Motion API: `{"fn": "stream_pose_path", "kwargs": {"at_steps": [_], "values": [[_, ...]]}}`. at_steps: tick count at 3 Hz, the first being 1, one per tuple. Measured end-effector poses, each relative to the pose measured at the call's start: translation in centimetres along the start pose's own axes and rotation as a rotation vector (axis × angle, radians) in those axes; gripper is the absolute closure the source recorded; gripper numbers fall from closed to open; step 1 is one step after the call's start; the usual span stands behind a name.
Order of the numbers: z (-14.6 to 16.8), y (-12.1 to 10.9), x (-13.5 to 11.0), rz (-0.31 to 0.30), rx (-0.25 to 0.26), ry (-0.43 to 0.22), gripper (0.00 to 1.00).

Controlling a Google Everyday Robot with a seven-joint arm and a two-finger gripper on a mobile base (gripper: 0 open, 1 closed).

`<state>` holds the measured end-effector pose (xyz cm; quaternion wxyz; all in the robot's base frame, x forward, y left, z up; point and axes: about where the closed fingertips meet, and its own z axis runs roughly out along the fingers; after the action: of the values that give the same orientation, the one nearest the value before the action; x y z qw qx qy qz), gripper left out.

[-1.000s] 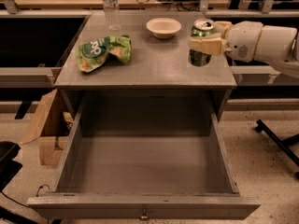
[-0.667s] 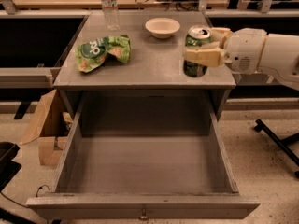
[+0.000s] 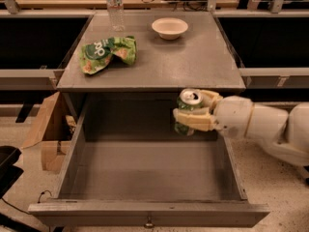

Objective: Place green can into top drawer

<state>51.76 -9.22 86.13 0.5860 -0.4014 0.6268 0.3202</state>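
Observation:
The green can has green-and-white sides and a silver top with a pull tab. My gripper is shut on it, one cream finger in front and one behind, and the white arm reaches in from the right. The can hangs upright over the back right part of the open top drawer, at about the level of the cabinet top. The drawer is wide, grey and pulled fully out, with a small knob at its front centre.
On the cabinet top lie a green foil chip bag, a white bowl and a clear water bottle. A cardboard box stands on the floor left of the drawer.
My gripper has carried the can from above the cabinet top's right side forward and down, so it now hangs over the open drawer.

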Motion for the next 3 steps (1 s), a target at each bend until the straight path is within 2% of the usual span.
{"fn": "stream_pose_path", "kwargs": {"at_steps": [1,2,3], "values": [[2.6,0.4,7.1,0.0,0.001,-0.035,1.0],[6.2,-0.7,13.7,-0.03,-0.034,-0.045,1.0],[6.9,-0.5,14.5,-0.023,-0.046,-0.053,0.83]]}}
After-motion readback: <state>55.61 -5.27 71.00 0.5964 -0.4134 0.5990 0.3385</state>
